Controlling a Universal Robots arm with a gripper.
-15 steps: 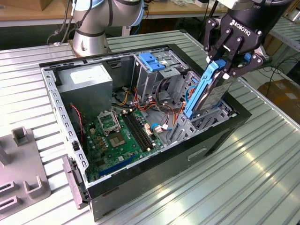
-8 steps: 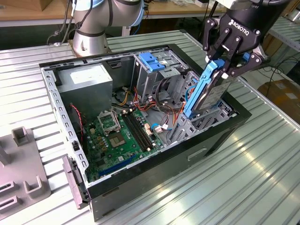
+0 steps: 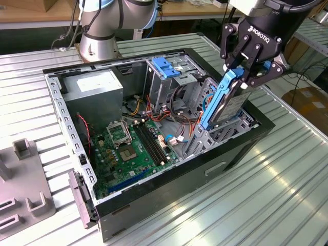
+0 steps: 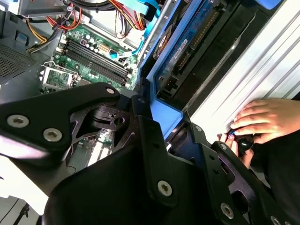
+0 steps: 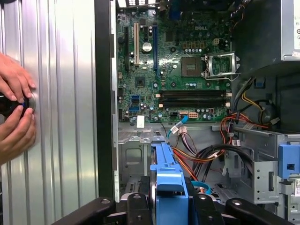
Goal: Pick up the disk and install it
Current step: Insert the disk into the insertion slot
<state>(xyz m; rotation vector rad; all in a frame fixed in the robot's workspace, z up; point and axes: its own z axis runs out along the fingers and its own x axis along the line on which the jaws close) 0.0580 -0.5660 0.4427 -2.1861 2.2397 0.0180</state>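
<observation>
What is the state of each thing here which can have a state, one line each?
computer case, open, insides exposed.
gripper, shut on the disk's upper end.
disk, held, tilted steeply, lower end down in the case, not yet lying flat.
person's hands, on the table beside the case, around a small dark object.

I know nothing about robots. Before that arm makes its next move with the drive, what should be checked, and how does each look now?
1. Grip: gripper closed on the disk at its upper end: ok.
2. Position: disk tilted over the open computer case: ok.
3. Seating: disk sticks well out of the case: not ok.
4. Cables clear below the disk: cannot tell.
5. Person's hands outside the case, on the table: ok.
</observation>
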